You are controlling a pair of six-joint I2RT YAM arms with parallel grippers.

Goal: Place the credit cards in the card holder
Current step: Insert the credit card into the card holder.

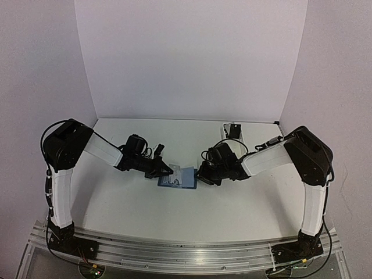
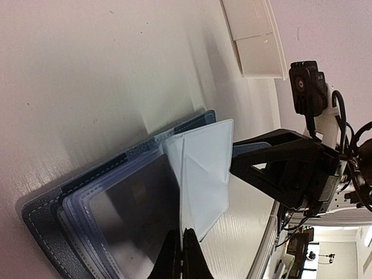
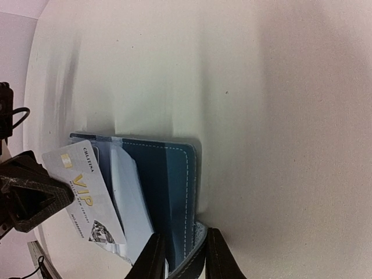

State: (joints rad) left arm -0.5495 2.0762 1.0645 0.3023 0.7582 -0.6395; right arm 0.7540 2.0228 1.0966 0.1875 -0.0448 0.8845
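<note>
One card holder (image 3: 170, 174), one VIP card (image 3: 81, 195)

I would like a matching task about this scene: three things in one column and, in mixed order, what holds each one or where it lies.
Things:
1. VIP card
2. card holder
3. white tray

States:
A. lying apart, touched by no claw
B. pinched at its edge by the right claw
C. held by the left claw, over the open holder

Pairs: 1-C, 2-B, 3-A.
</note>
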